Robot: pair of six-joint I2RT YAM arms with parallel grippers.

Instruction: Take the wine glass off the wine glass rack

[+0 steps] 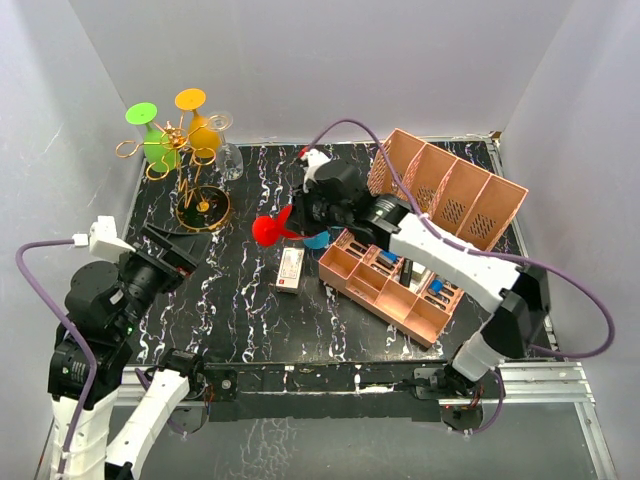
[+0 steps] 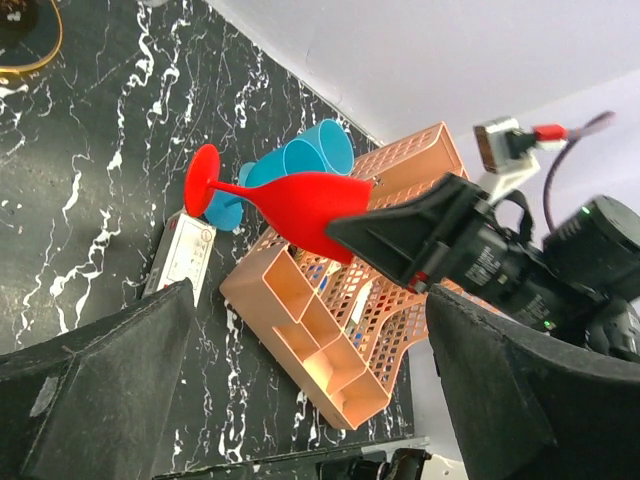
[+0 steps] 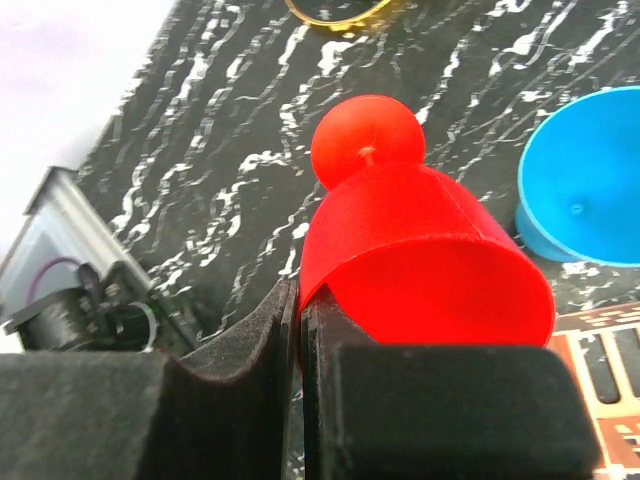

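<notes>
A red wine glass (image 1: 270, 228) (image 2: 300, 210) (image 3: 400, 220) hangs on its side above the middle of the table, foot pointing left. My right gripper (image 1: 300, 222) (image 3: 302, 320) (image 2: 400, 235) is shut on its rim, one finger inside the bowl. The gold wire wine glass rack (image 1: 185, 150) stands at the back left on its round base (image 1: 203, 208), apart from the red glass. A green glass (image 1: 150, 135), an orange glass (image 1: 197, 120) and a clear glass (image 1: 225, 140) hang on it. My left gripper (image 1: 170, 250) (image 2: 310, 295) is open at the near left, holding nothing.
A blue glass (image 1: 317, 240) (image 2: 300, 160) (image 3: 590, 190) stands on the table just beside the red one. A small white box (image 1: 290, 270) lies in front of them. A pink slotted organizer (image 1: 390, 285) and a pink mesh divider (image 1: 450, 190) stand at the right.
</notes>
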